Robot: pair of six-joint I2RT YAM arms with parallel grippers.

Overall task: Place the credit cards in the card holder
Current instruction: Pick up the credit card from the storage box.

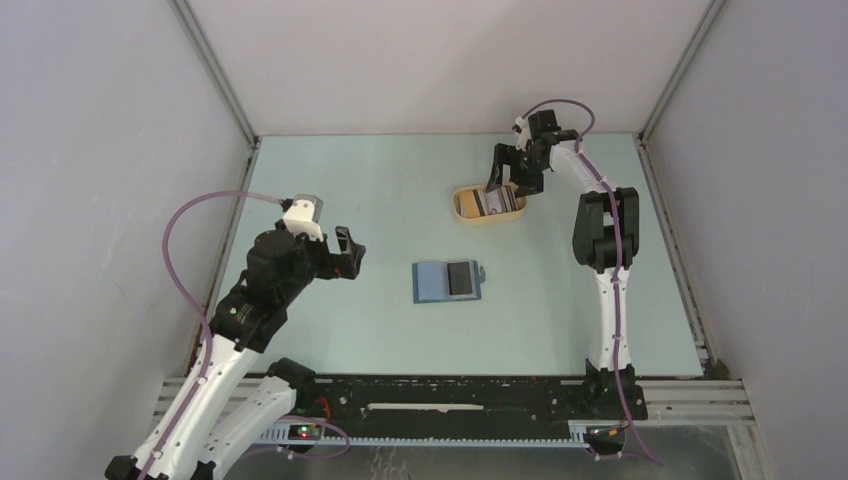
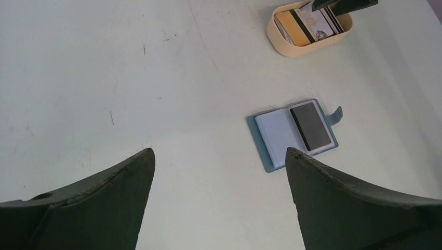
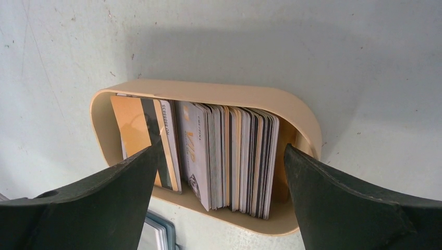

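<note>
- Right tool [image 3: 220, 151] hangs spread wide over upright cards [image 3: 245, 161] in a tan tray [image 3: 208, 89].
- Left tool [image 2: 220, 151] gapes empty above the desk [image 2: 104, 78].
- Wallet [image 2: 276, 133] lies unfolded, dark card [image 2: 311, 126] on it.

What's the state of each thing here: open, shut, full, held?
card holder, open flat on the table, snap tab sticking out sideways.
dark card, lying on the holder's right half.
credit cards, stacked on edge in the tray.
tray, holding the cards.
left gripper, open, holding nothing.
right gripper, open over the tray, gripping nothing.
</note>
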